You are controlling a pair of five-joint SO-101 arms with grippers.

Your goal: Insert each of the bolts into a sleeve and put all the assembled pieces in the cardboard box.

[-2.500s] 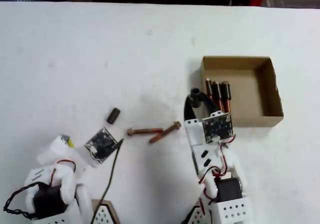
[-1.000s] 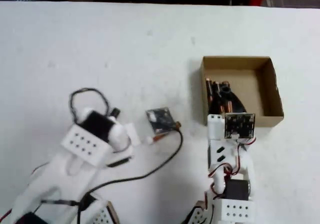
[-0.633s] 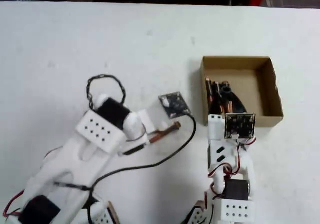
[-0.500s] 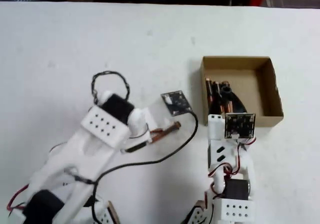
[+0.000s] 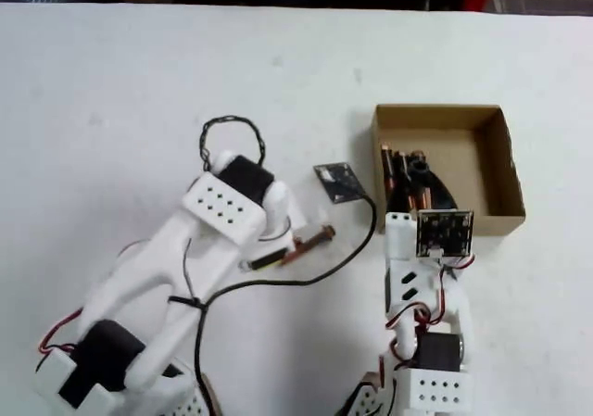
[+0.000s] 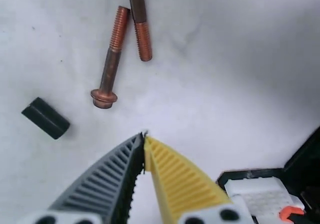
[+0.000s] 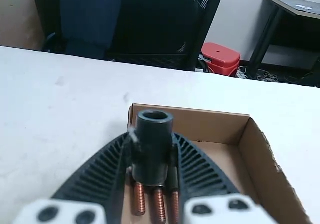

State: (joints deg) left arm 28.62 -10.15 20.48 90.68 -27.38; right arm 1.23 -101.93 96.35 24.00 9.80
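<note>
Finds the left gripper [image 6: 144,136], pinched closed and empty, just short of the nearer bolt [image 6: 111,59], head closest, shank running away, with the right gripper [image 7: 152,151] clamping a sleeve [image 7: 152,126]

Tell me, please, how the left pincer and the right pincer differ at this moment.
The left pincer is shut and empty; the right pincer is shut on a black sleeve. The left pincer hangs over bare table near two loose bolts; the right pincer is above the cardboard box. Both have ribbed fingers.
</note>
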